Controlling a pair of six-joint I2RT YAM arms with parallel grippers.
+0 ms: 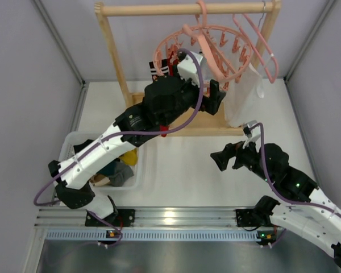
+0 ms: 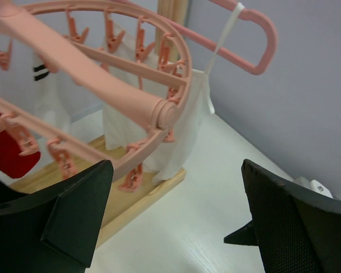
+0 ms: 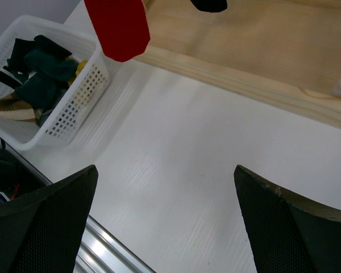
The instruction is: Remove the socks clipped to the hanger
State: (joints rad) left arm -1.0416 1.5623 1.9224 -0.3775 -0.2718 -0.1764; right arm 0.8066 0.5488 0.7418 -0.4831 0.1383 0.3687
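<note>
The round salmon-pink hanger (image 1: 207, 48) hangs from the wooden rail, its ring (image 2: 119, 96) and clips filling the upper left of the left wrist view. A red sock (image 2: 8, 153) and a white sock with black cuff stripes (image 2: 45, 85) still hang from its clips. The right wrist view shows the red sock's toe (image 3: 119, 25) and a black sock's tip (image 3: 210, 4) dangling above the rack base. My left gripper (image 1: 219, 98) stands open and empty just below the ring's right side. My right gripper (image 1: 223, 154) is open and empty, well above the table.
A white cloth bag (image 1: 241, 102) hangs from a plain pink triangular hanger (image 1: 260, 48) on the right. The wooden rack's base (image 3: 256, 51) lies behind both grippers. A white basket (image 1: 74, 145) at the left holds dark teal and black socks (image 3: 40, 79).
</note>
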